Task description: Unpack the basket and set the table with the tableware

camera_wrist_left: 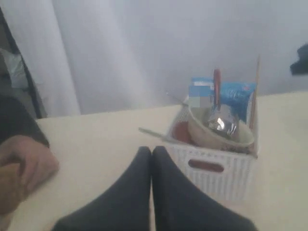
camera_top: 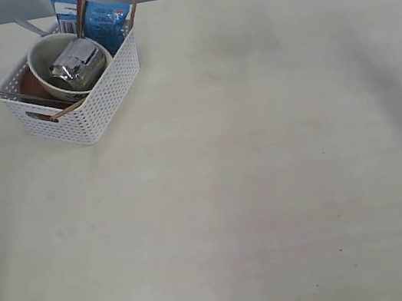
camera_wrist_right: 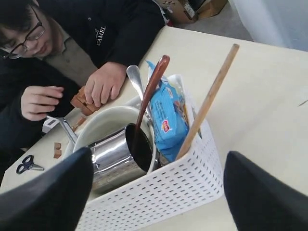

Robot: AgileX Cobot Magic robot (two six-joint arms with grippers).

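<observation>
Tableware [camera_top: 57,86] sits packed in the basket [camera_top: 92,107] toward one corner of the table [camera_top: 269,185], with the cup [camera_top: 78,63] lying in the bowl [camera_top: 39,50]. The right gripper [camera_wrist_right: 158,159] hangs beside it with jaws spread wide, probably lining up a first pick. The left gripper [camera_wrist_left: 151,153], pinched closed and empty, is moving quickly.

The exterior view looks steeply down on the table [camera_top: 269,185], the left wrist view low toward the basket [camera_top: 97,110] all three share, the right close beside it.

You are working in a test lab: white curtain [camera_wrist_left: 144,48] hanging behind pale cream table [camera_top: 269,185], dark-jacketed person [camera_wrist_right: 72,43] sitting alongside.
</observation>
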